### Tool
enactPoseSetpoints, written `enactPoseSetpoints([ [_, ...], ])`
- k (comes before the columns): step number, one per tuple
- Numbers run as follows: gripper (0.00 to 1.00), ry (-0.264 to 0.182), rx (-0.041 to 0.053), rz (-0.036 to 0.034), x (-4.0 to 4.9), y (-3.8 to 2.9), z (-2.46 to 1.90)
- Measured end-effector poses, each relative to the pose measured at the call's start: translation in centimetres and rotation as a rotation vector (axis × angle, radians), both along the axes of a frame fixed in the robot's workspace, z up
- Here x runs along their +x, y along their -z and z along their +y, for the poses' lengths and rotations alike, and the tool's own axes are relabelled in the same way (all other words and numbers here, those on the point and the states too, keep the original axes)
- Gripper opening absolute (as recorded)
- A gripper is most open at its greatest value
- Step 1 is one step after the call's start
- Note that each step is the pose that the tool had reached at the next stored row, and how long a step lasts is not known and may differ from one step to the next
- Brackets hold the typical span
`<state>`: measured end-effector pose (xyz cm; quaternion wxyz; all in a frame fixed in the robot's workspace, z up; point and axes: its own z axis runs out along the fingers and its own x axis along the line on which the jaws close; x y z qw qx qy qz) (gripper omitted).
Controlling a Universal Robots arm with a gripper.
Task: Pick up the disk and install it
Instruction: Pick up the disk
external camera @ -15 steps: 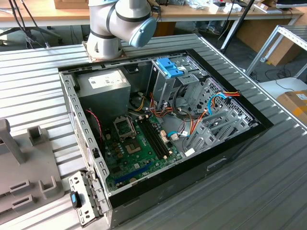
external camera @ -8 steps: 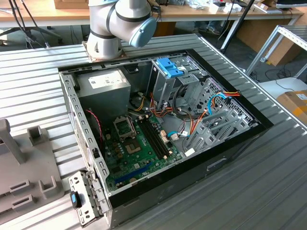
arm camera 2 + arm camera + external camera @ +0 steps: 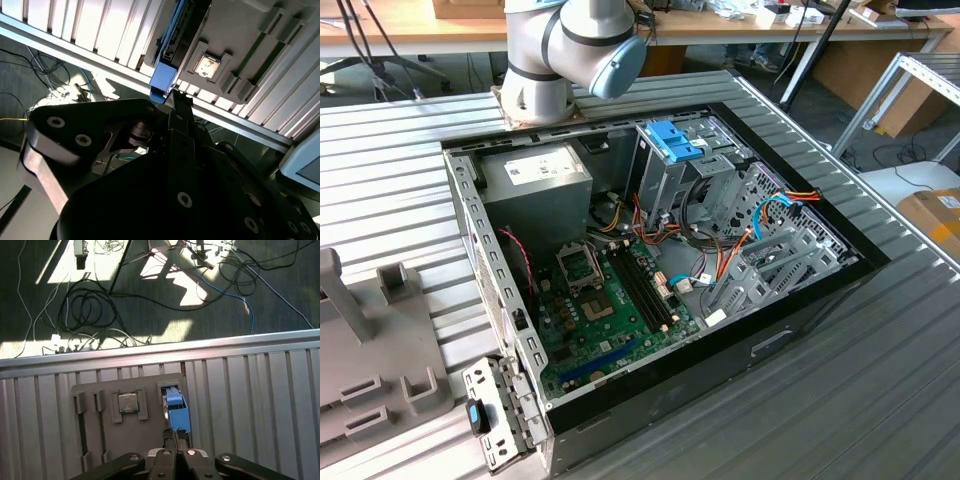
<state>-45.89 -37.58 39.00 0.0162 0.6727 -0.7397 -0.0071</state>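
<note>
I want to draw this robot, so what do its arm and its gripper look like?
The arm is made of thick, round, silvery-grey tubes, with a light blue cap on one joint. The gripper is black in both wrist views. It is built of flat, angled links dotted with round silver screw heads.

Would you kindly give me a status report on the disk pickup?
Gripper at the blue end of the disk, contact unclear. It sits in a slot of the grey fixture, CPU chip alongside. Nothing in between.
</note>
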Motion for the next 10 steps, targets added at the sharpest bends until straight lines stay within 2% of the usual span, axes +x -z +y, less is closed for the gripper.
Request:
enactPoseSetpoints([
  [1, 0.11, -0.004, 0.0071, -0.0034, -0.02, 0.00, 0.01],
  [2, 0.11, -0.007, 0.0102, -0.0049, -0.02, 0.00, 0.00],
  [6, 0.11, -0.018, 0.0107, -0.0051, -0.02, 0.01, 0.00],
  [10, 0.11, -0.080, 0.0109, -0.0048, -0.02, 0.04, 0.00],
])
